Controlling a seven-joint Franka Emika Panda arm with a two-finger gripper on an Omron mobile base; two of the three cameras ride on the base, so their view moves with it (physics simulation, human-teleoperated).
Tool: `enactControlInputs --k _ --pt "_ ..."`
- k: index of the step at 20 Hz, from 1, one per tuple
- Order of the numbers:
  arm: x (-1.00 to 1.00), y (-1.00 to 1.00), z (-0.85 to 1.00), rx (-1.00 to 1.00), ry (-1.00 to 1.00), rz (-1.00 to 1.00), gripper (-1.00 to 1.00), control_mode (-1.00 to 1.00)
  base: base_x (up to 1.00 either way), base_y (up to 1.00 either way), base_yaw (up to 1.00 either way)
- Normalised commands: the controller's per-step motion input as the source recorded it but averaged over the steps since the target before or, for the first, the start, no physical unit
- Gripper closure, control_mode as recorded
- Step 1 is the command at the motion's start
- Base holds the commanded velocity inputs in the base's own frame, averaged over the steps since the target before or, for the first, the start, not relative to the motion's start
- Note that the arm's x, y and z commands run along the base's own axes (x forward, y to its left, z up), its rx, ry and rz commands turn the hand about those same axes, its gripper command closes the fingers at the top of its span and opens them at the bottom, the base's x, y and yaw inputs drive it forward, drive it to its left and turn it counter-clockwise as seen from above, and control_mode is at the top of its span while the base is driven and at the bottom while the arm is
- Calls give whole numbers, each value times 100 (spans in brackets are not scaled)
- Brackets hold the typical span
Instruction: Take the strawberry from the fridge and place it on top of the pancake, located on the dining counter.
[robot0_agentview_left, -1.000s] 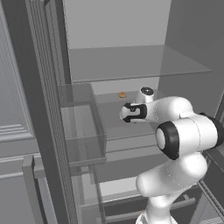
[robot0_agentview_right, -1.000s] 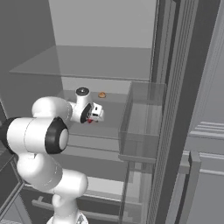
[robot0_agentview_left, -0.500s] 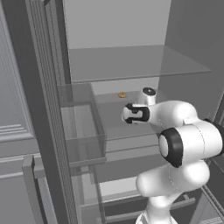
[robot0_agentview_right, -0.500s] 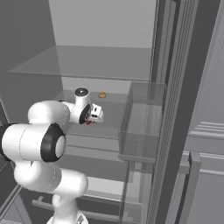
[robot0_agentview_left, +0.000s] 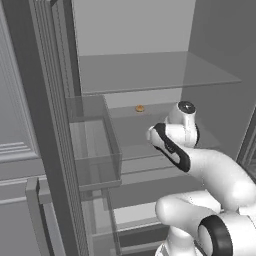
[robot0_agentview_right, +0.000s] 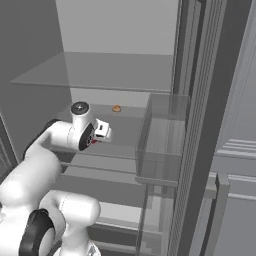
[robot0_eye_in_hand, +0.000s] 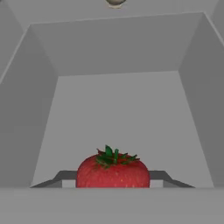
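Inside the fridge (robot0_agentview_left: 150, 75), the bent arm's claw (robot0_eye_in_hand: 113, 180) grips the strawberry (robot0_eye_in_hand: 113, 169).

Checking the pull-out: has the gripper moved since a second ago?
Yes. The gripper has drawn back from the small tan item on the fridge shelf.

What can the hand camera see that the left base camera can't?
Hand view: the strawberry, red with green leaves, sits between the gripper finger tips, which press against its sides. Left base view: the white arm reaching into the fridge, a clear door bin and a glass shelf above. Both: the small tan item at the back of the shelf.
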Motion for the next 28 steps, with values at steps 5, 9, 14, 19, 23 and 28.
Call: enactControlInputs --k 5,9,14,19,23,28 --pt "-95 -28 89 0 -1 -1 100 -100 0 0 0" --pt "-91 -21 90 1 0 -3 100 -100 0 0 0" --pt "-75 -5 65 0 0 -3 100 -100 0 0 0" --pt "-10 0 2 -1 1 0 100 -100 0 0 0" --pt "-51 -7 0 6 -2 -4 100 -100 0 0 0" --pt "-69 0 2 3 -5 -8 100 100 -20 0 -2"
